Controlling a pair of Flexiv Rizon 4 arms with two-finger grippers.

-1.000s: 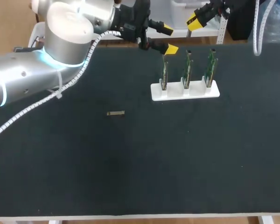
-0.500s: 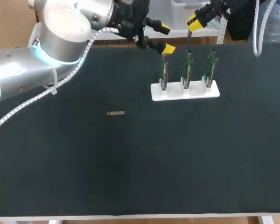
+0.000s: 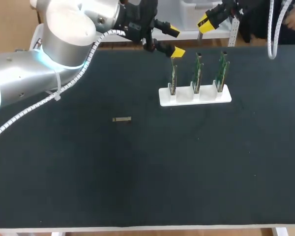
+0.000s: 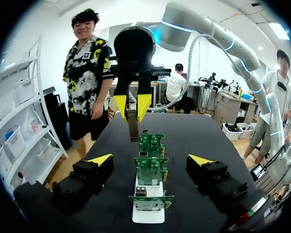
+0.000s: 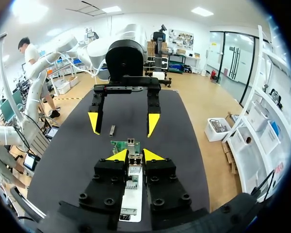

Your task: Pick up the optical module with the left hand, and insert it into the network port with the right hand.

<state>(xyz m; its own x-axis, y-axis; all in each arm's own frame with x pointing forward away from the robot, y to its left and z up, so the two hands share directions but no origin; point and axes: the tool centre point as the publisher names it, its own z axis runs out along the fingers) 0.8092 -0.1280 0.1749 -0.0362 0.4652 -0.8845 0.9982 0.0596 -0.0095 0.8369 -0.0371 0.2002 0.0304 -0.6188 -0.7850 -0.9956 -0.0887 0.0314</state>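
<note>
Black table [image 3: 137, 172]: left hand [image 4: 150, 159] gapes empty; right hand [image 4: 132, 104] pinches a narrow grey piece [image 4: 133, 127].

A matte black tabletop [image 3: 137, 172] fills the head view, with a thin pale edge [image 3: 137, 229] along its near side. Light falls evenly on it, with no hard shadows. Beyond its far end lies a wood-coloured floor [image 5: 199, 99], bright under flat white ceiling panels [image 5: 111, 9]. The walls [image 5: 136, 23] are white. White open shelving [image 5: 266, 128] loaded with bins and boxes stands just beside one long side of the tabletop, and dark-framed glass partitions [image 5: 233, 48] close off the far corner of the room.
</note>
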